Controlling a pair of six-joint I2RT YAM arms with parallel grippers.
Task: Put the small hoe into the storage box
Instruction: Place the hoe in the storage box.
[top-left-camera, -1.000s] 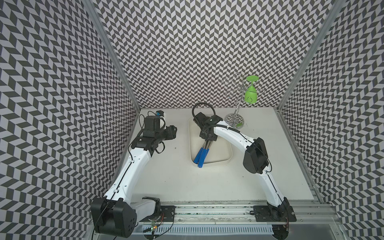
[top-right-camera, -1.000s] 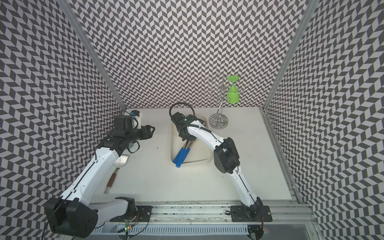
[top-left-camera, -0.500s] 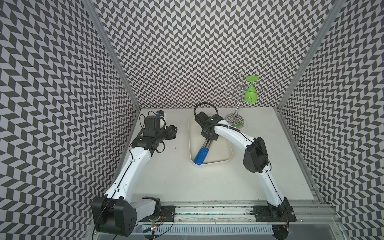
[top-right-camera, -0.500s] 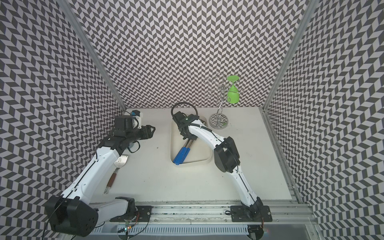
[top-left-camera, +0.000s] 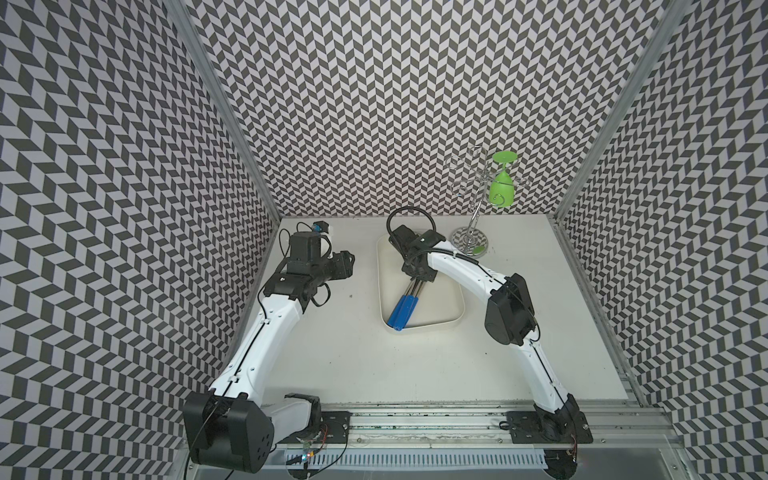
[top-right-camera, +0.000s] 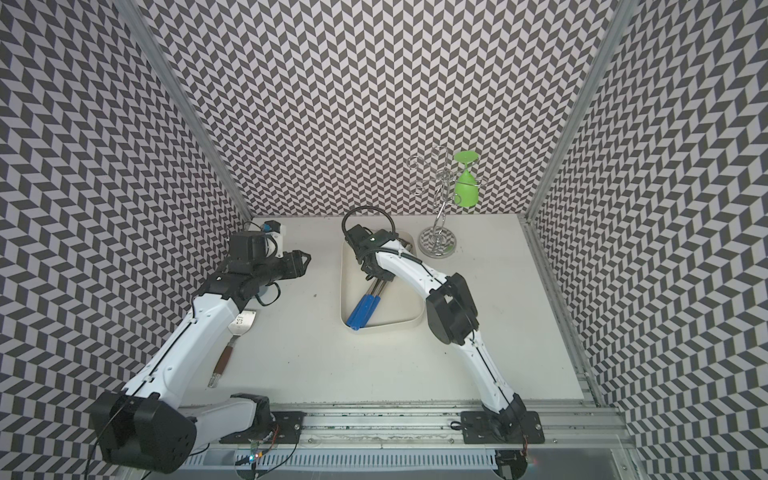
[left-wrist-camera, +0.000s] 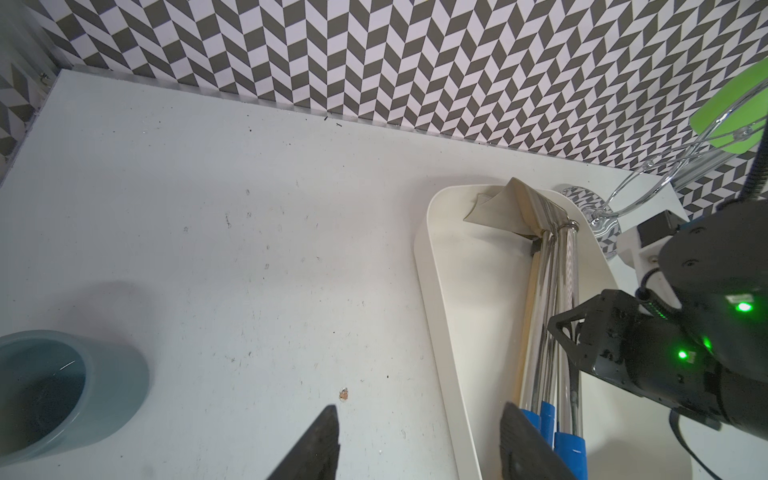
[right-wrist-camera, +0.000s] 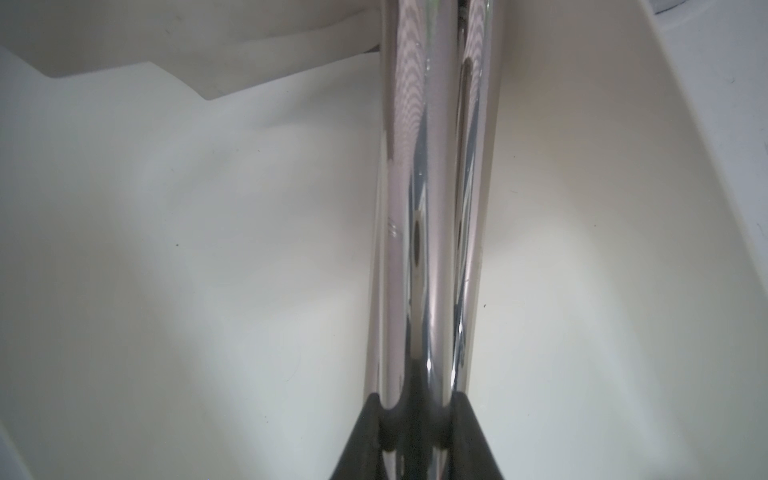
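a booth of three walls (top-left-camera: 374, 104) papered in black-and-white herringbone encloses a plain white worktop (top-left-camera: 353, 374), flat, matte and lightly scuffed. two white robot arms (top-left-camera: 266, 332) reach in from a metal rail (top-left-camera: 415, 415) at the near edge. toward the back middle sits the storage box (top-left-camera: 442, 305), a shallow cream tub with low walls. the small hoe (top-left-camera: 411, 293) lies slantwise inside it beside similar chrome shafts, with its pale blade at the far end and its blue grip at the near corner by the rim. i cannot tell whether it rests fully on the box floor. the right end effector (top-left-camera: 417, 277) is pressed together, pinching the hoe's chrome shaft about midway. the left end effector (top-left-camera: 351, 265) hangs spread and empty over bare worktop, left of the box. the hoe looks rigid, fairly light and head-heavy, and its polished tube is likely slippery. the blue grip would give a surer hold, though a mid-shaft pinch balances it better. behind the box stands a wire rack (top-left-camera: 469, 240) holding a green glass (top-left-camera: 502, 189) upside down. a grey-blue cup (left-wrist-camera: 62, 386) sits near the left end effector. a brown-handled tool (top-right-camera: 232, 345) lies on the worktop on the left, nearer the rail.
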